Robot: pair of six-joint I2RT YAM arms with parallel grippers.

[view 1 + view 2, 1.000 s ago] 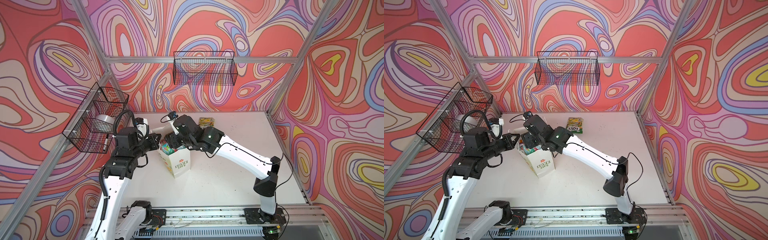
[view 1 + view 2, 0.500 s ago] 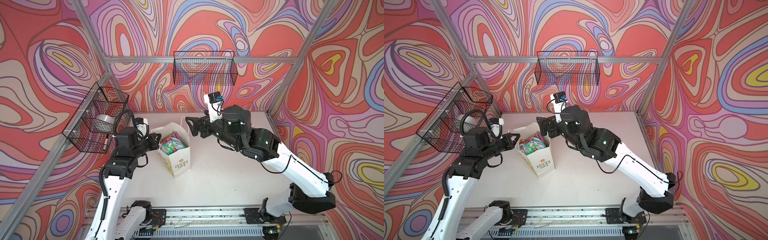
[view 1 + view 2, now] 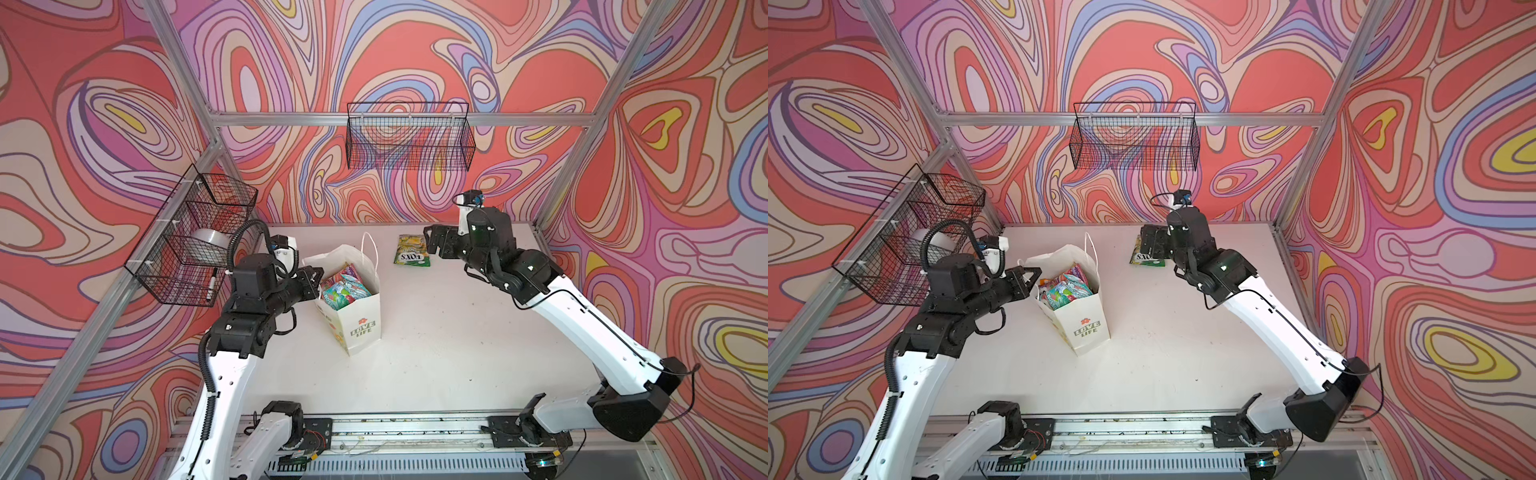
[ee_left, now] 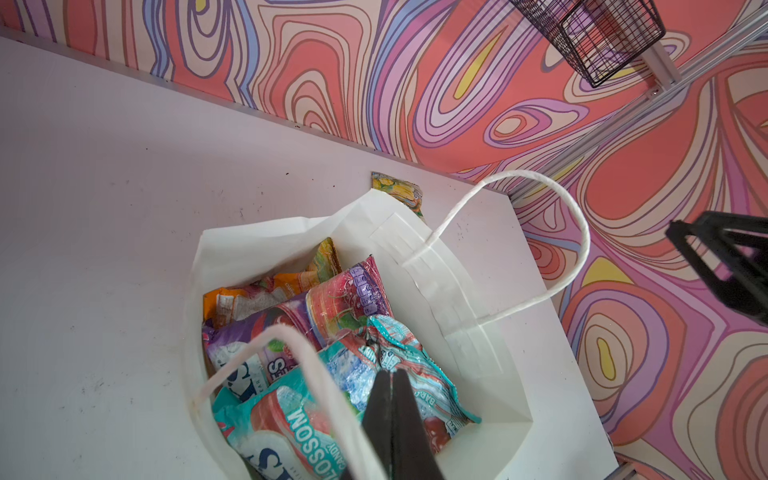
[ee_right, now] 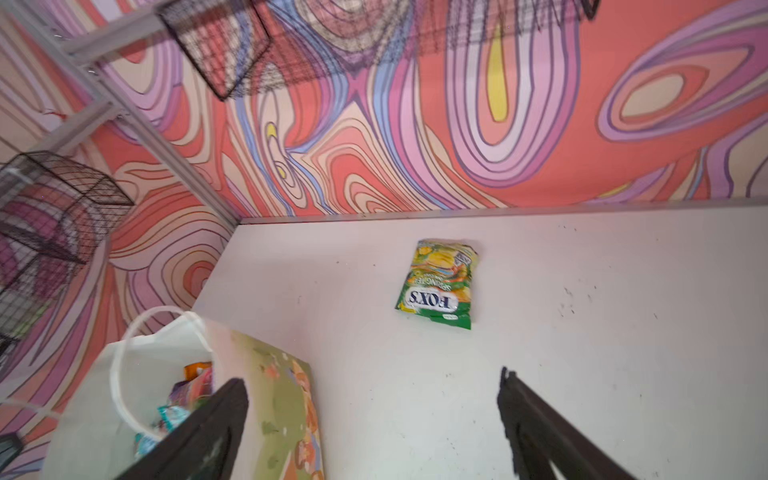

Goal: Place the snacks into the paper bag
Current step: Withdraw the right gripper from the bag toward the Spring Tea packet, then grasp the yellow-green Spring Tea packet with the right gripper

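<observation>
item: green packet [image 3: 411, 250] is lying flat on the table [image 3: 457, 332], far side, right of the paper bag [image 3: 361, 328] | axis: running near-far, FOX'S end pointing near | right gripper [image 5: 372, 376]: jaws being held wide apart, hovering just right of the packet, apart from it | other snacks [image 3: 343, 286]: piled in the upright bag | left gripper [image 4: 390, 374]: fingers being pressed together at the bag's left rim, grip on paper cannot be told

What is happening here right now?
Snack packets are being packed into a white paper bag, which stands upright on the table with several inside. The left gripper is shut at the bag's rim. The right gripper, open and empty, hovers near one green packet lying on the table.
</observation>
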